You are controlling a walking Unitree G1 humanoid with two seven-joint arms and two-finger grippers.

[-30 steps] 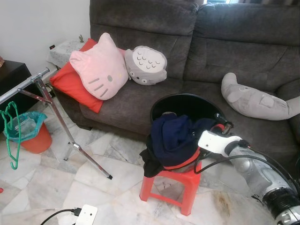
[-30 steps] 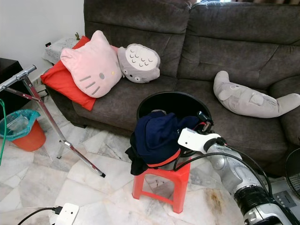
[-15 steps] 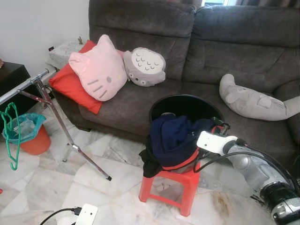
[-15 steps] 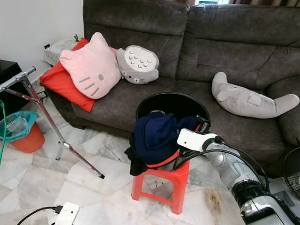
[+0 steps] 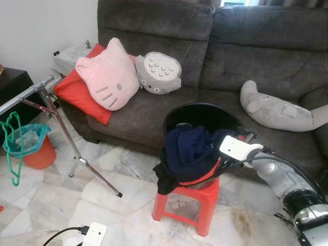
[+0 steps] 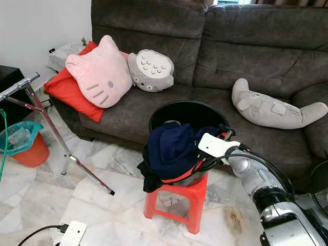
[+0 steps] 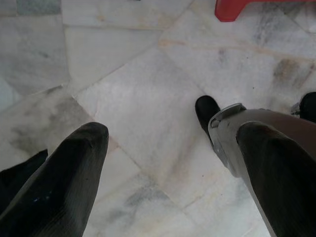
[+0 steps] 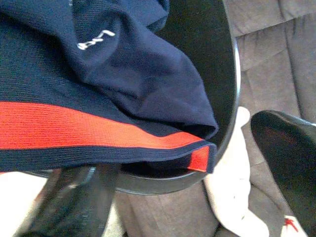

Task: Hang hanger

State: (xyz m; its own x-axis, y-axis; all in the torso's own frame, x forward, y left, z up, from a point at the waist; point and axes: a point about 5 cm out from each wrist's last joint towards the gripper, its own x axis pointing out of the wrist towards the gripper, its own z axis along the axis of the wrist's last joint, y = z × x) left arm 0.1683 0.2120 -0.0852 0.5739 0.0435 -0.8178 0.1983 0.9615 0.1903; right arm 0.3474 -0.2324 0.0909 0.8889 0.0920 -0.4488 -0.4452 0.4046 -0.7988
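A green hanger (image 5: 12, 146) hangs from the silver bar of a clothes rack (image 5: 25, 96) at the far left. A black basket (image 5: 202, 110) stands on a red stool (image 5: 197, 197), with a navy garment with a red band (image 5: 192, 148) heaped over its front. My right gripper (image 8: 182, 187) is open at the basket's right rim (image 8: 163, 182), its fingers either side of the rim and the garment's hem (image 8: 123, 74). Its white wrist (image 5: 238, 148) sits beside the basket. My left gripper (image 7: 168, 173) hangs open above the marble floor.
A dark grey sofa (image 5: 246, 46) fills the back, with a pink cat cushion (image 5: 107, 74), a grey owl cushion (image 5: 159, 72) and a grey plush (image 5: 277, 110). An orange bucket (image 5: 38, 154) stands under the rack. The white top of my left gripper is above the floor.
My right wrist has shifted a little towards the sofa along the basket's right rim. The camera has moved slightly. The hanger stays on the rack.
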